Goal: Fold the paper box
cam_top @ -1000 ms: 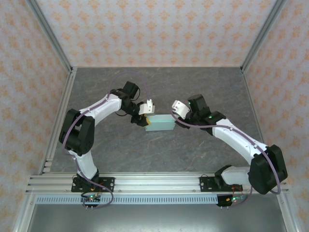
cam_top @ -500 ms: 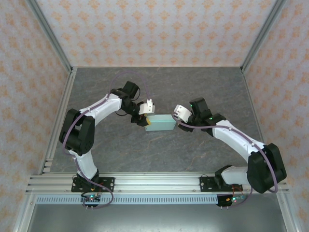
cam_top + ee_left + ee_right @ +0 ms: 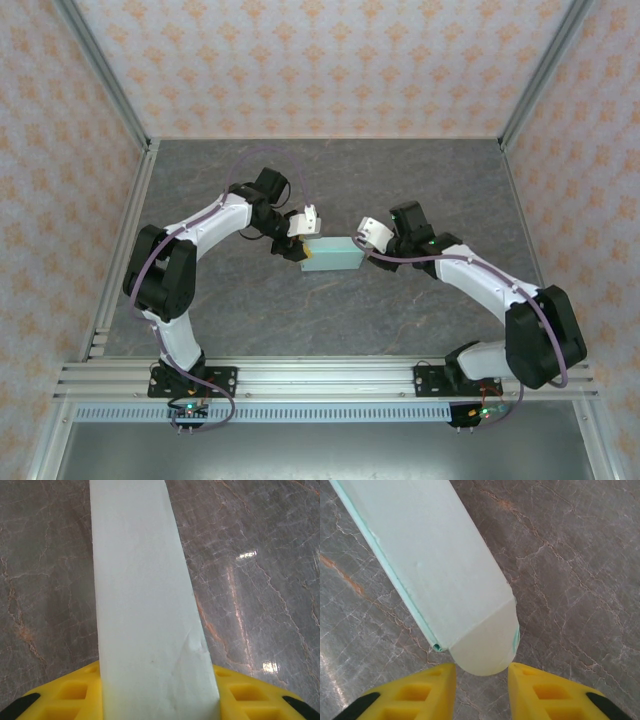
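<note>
The paper box (image 3: pixel 333 256) is a flat pale mint-green rectangle in the middle of the table, between my two grippers. My left gripper (image 3: pixel 302 248) is shut on its left end. In the left wrist view the box (image 3: pixel 145 605) runs up from between the yellow fingers (image 3: pixel 75 695), with a faint crease near them. My right gripper (image 3: pixel 361 246) stands at the box's right end. In the right wrist view a rounded flap (image 3: pixel 487 645) sticks out of the box (image 3: pixel 425 555) and reaches the gap of my open right gripper (image 3: pixel 481 672), untouched by either finger.
The box hangs over a grey marbled tabletop (image 3: pixel 330 180). Metal posts and patterned walls (image 3: pixel 320 60) close in the back and both sides. A rail (image 3: pixel 320 380) along the near edge carries both arm bases.
My right gripper has come down a little at the box's right end and its jaws have narrowed a little. The left arm and the box have not moved.
</note>
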You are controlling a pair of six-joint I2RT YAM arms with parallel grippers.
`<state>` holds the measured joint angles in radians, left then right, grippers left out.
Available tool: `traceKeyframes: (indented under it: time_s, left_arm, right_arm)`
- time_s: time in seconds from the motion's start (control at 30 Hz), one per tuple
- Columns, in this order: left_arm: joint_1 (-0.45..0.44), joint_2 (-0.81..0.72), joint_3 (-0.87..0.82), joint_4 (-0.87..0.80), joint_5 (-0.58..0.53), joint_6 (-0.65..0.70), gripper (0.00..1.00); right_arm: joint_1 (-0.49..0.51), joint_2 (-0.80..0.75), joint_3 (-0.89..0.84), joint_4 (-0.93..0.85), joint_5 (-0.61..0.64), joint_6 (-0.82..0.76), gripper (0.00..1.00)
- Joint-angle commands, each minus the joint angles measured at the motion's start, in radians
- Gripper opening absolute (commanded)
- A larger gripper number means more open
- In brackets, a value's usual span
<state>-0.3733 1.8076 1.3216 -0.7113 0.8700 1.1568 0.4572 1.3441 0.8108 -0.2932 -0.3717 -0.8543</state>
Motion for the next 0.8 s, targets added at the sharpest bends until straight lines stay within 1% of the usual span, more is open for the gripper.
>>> traceKeyframes:
  time_s: [0.0, 0.13, 0.47, 0.77]
  left_arm:
    - [-0.015, 0.02, 0.016, -0.057, -0.048, 0.001, 0.35]
    - [-0.016, 0.022, 0.018, -0.058, -0.051, -0.002, 0.35]
    - [-0.026, 0.03, 0.027, -0.065, -0.066, -0.003, 0.35]
    - [-0.027, 0.035, 0.031, -0.064, -0.078, -0.018, 0.36]
  right_arm:
    - [-0.002, 0.003, 0.031, 0.031, -0.022, 0.004, 0.29]
    - [0.003, -0.011, 0.03, 0.045, -0.03, 0.019, 0.25]
    - [0.026, -0.031, 0.038, 0.051, -0.003, 0.032, 0.17]
    - [0.045, -0.03, 0.07, 0.013, 0.039, 0.059, 0.1]
